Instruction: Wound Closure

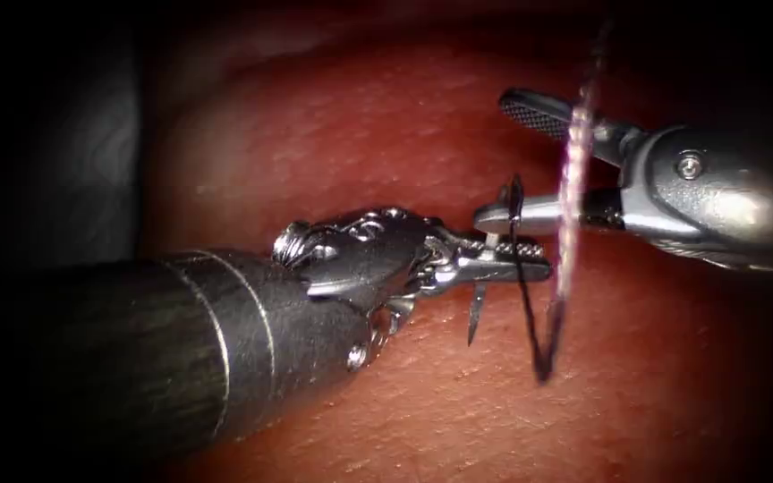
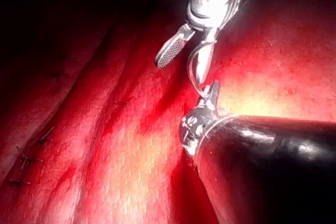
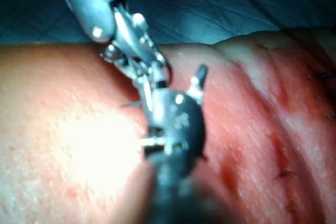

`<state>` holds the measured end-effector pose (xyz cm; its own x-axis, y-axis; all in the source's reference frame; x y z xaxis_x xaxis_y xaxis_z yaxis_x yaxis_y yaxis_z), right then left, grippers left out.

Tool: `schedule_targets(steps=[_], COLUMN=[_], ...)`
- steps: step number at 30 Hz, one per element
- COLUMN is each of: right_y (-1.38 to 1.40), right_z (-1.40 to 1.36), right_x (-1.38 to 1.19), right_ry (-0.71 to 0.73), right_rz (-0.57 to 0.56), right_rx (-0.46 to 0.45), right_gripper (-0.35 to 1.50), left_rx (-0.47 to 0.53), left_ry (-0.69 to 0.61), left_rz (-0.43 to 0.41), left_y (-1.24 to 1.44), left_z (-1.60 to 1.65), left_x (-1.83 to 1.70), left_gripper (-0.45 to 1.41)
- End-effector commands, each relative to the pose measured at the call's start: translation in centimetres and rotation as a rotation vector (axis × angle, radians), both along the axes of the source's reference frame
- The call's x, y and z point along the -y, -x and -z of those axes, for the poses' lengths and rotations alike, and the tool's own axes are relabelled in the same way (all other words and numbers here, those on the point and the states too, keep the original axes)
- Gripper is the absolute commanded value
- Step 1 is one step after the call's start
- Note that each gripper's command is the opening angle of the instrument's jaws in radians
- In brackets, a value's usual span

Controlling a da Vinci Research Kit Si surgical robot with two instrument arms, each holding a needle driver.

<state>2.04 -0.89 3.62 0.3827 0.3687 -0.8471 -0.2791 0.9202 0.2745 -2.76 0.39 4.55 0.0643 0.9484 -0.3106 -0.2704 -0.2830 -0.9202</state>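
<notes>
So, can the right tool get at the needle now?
Probably yes. The right tool has open jaws right beside the needle, which the left tool holds above the tissue. Only the looped thread hangs between.

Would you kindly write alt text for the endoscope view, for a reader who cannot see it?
The left pincer, shut, grips the curved needle above the tissue, its point hanging down and clear of the surface. The right pincer stands open with dark thread looped over its lower jaw, hanging in a V.
</notes>
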Motion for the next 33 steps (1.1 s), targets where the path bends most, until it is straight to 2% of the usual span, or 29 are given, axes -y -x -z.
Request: schedule_targets(steps=[1, 8, 11, 12, 14, 24, 25, 26, 27, 28, 29, 33], right_y=[-0.09, -0.13, -0.13, -0.13, -0.12, -0.12, -0.12, -0.12, -0.12, -0.12, -0.12, -0.12], right_z=[-0.05, -0.06, -0.06, -0.06, -0.06, -0.06, -0.06, -0.06, -0.06, -0.06, -0.07, -0.09], right_x=[0.07, 0.07, 0.06, 0.06, 0.07, 0.09, 0.1, 0.1, 0.09, 0.09, 0.1, 0.1], right_ry=[0.007, 0.041, 0.06, 0.068, 0.075, 0.166, 0.172, 0.172, 0.177, 0.178, 0.179, 0.176], right_rz=[0.003, 0.013, 0.01, 0.006, 0.005, 0.037, 0.039, 0.039, 0.042, 0.04, 0.04, 0.058], right_rx=[0.0, 0.005, -0.003, -0.008, -0.012, -0.008, -0.007, -0.007, -0.007, -0.004, -0.008, -0.019], right_gripper=[0.85, 0.73, 0.43, 0.24, -0.35, -0.35, -0.35, -0.35, -0.35, -0.35, -0.35, -0.35], left_rx=[0.004, 0.013, 0.015, 0.017, 0.018, 0.036, 0.04, 0.047, 0.047, 0.045, 0.033, -0.026], left_ry=[-0.007, -0.022, -0.022, -0.022, -0.022, -0.029, -0.035, -0.036, -0.036, -0.024, 0.028, 0.156], left_rz=[0.0, -0.008, -0.01, -0.011, -0.012, -0.026, -0.028, -0.034, -0.034, -0.035, -0.038, -0.028], left_y=[0.06, 0.06, 0.07, 0.07, 0.08, 0.12, 0.12, 0.13, 0.13, 0.14, 0.15, 0.16], left_z=[-0.06, -0.05, -0.05, -0.05, -0.05, -0.04, -0.04, -0.04, -0.04, -0.04, -0.04, -0.05], left_x=[0.01, 0.01, 0.01, 0.01, 0.01, 0.02, 0.02, 0.03, 0.03, 0.03, 0.02, -0.01], left_gripper=[-0.45, -0.45, -0.45, -0.45, -0.45, -0.45, -0.33, 0.26, 0.66, 0.98, 1.21, 1.28])
